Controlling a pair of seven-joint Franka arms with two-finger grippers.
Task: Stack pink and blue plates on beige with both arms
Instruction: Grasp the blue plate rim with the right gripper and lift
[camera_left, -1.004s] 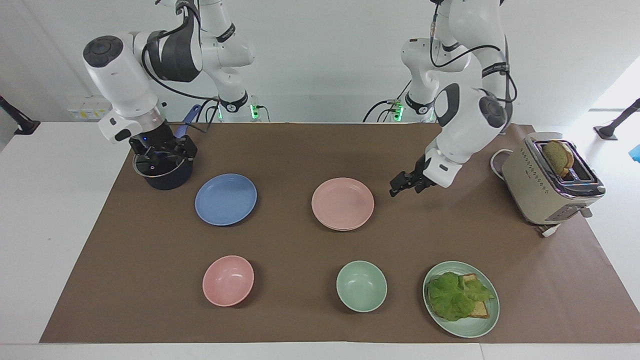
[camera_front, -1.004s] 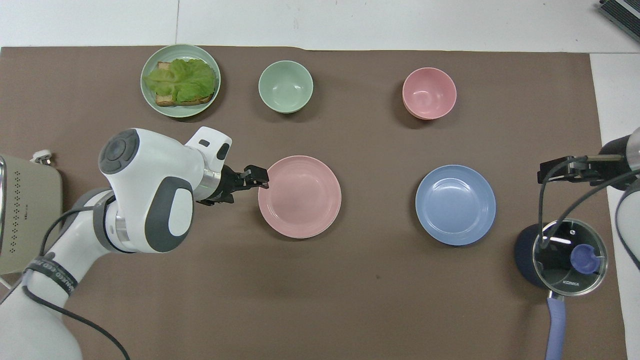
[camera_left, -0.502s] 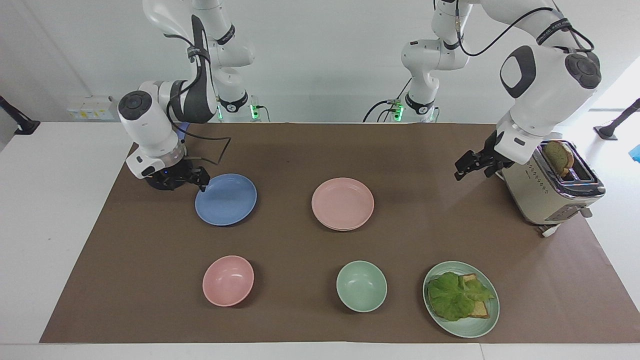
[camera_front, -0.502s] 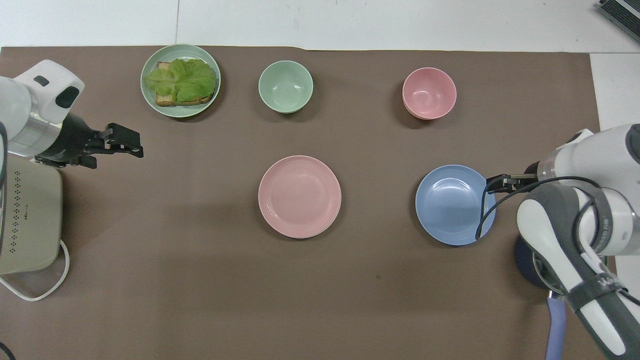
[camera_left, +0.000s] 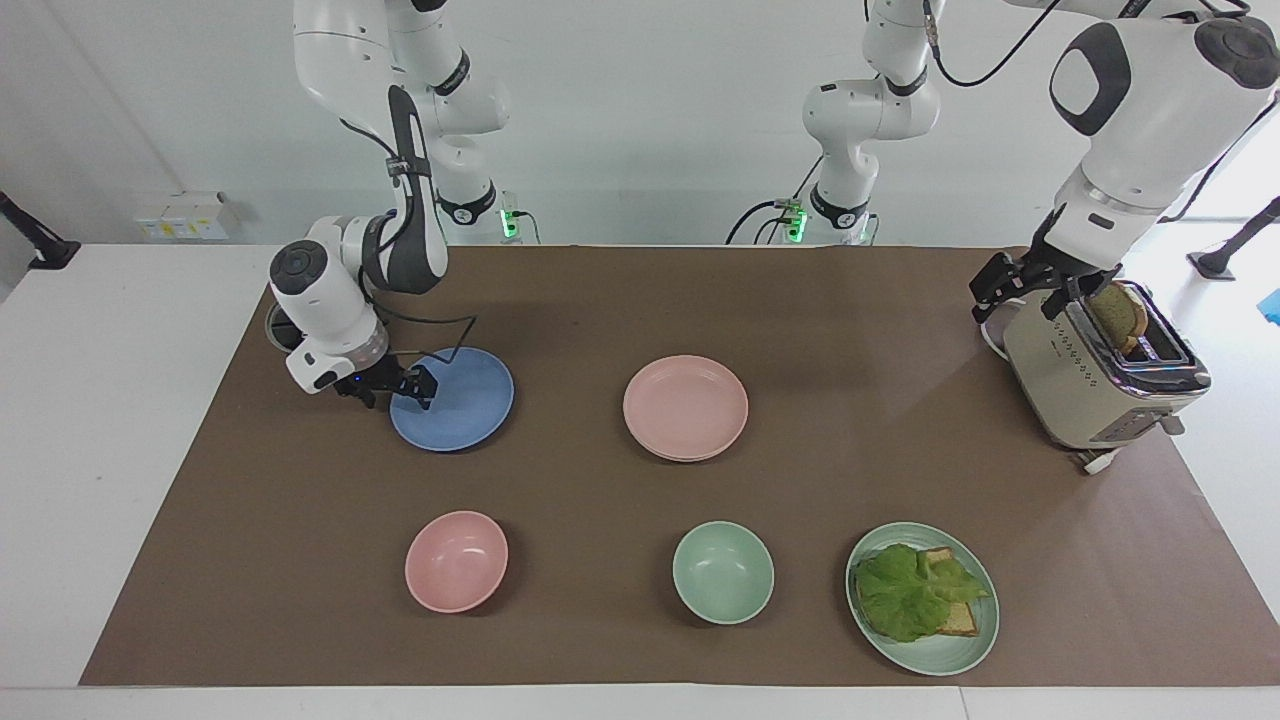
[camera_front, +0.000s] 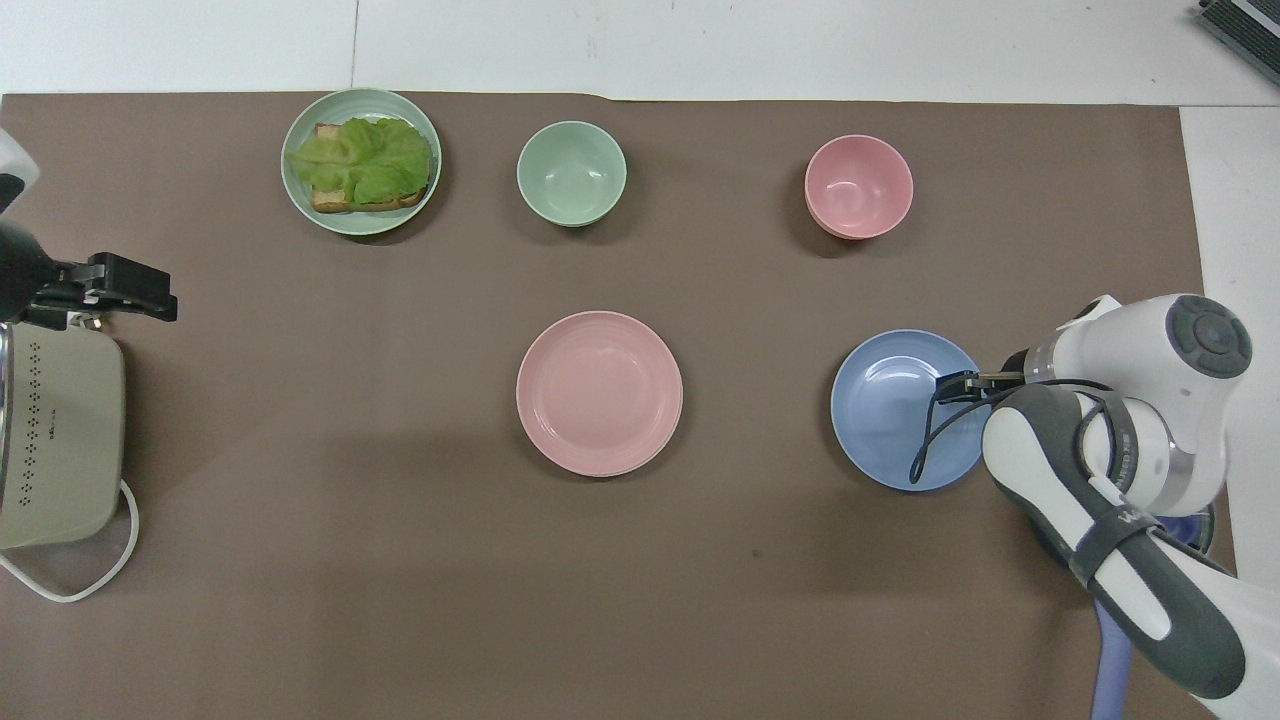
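Note:
The blue plate lies on the brown mat toward the right arm's end. My right gripper is low at that plate's rim, open; I cannot tell whether it touches. The pink plate lies mid-table with nothing on it. Under its edge farthest from the robots shows a thin paler rim, the beige plate, otherwise hidden. My left gripper hangs open and empty, raised beside the toaster.
A beige toaster holding bread stands at the left arm's end. Farthest from the robots are a mint plate with lettuce and bread, a mint bowl and a pink bowl. My right arm hides most of a pot.
My right gripper left the pot and came down to the blue plate's rim. My left gripper drew away from the pink plate and rose to the toaster.

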